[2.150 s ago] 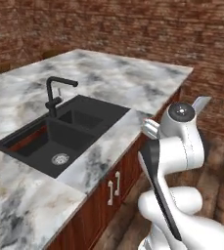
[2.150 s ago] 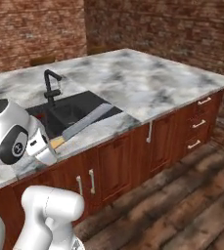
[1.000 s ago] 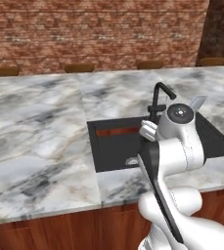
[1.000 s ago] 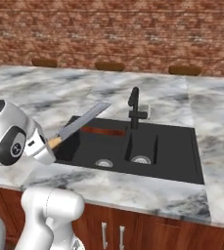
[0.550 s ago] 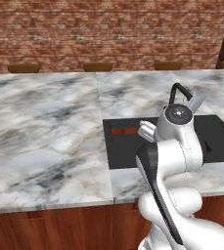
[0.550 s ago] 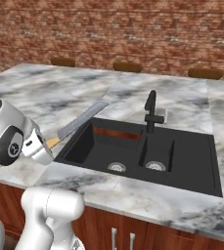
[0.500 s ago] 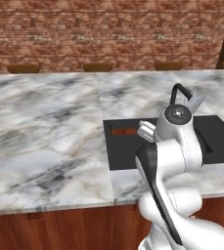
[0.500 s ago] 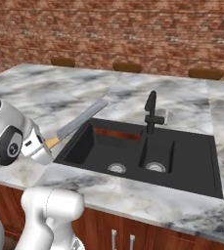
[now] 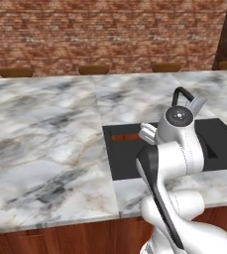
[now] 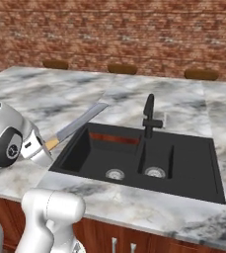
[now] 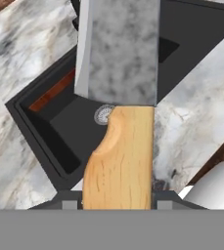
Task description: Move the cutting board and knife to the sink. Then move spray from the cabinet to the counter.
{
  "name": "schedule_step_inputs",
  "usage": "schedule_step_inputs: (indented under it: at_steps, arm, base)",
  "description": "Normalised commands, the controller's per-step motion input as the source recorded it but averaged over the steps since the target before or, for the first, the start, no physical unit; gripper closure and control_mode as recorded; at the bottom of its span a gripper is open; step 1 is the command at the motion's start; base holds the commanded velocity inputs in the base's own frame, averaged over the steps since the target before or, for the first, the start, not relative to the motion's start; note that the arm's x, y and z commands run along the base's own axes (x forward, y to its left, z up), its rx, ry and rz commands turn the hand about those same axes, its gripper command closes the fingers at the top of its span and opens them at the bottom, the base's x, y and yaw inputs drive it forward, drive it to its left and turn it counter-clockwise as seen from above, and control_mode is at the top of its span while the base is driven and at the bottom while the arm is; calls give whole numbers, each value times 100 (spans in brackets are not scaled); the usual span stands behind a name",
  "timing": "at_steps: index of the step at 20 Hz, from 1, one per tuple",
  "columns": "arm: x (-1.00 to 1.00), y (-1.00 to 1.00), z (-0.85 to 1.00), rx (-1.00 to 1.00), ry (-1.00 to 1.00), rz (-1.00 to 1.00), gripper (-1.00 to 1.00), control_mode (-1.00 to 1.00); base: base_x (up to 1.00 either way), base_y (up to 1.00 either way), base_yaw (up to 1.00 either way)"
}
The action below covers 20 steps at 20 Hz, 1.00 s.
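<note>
Hand view shows the gripper clamped on the knife's wooden handle, blade reaching toward twelve o'clock over the sink. Beyond, at ten o'clock, cabinet wood shows below the sink's rim. Knife delivery is underway; next, lower it into the basin and let go.

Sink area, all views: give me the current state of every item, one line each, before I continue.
Knife: held by its wooden handle, blade pointing out over the sink's near left corner.
Pincer: shut on the knife handle.
Cutting board: not seen in any view.
Sink: black, two basins, no water visible.
Faucet: no water running.
Counter: marble worktop around the sink.
</note>
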Motion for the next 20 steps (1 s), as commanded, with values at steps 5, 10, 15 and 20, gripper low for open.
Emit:
schedule_step_inputs:
  at_steps: [5, 10, 15, 20]
  arm:
    - [0, 0, 0, 0, 0, 0, 100, 100]
    - [3, 0, 0, 0, 3, 0, 100, -100]
    - [43, 8, -17, 3, 39, 0, 100, -100]
    - [42, 30, -39, 6, 52, 5, 100, -100]
  base:
    - [36, 74, -14]
    - [3, 6, -1]
    - [0, 0, 0]
    - [0, 0, 0]
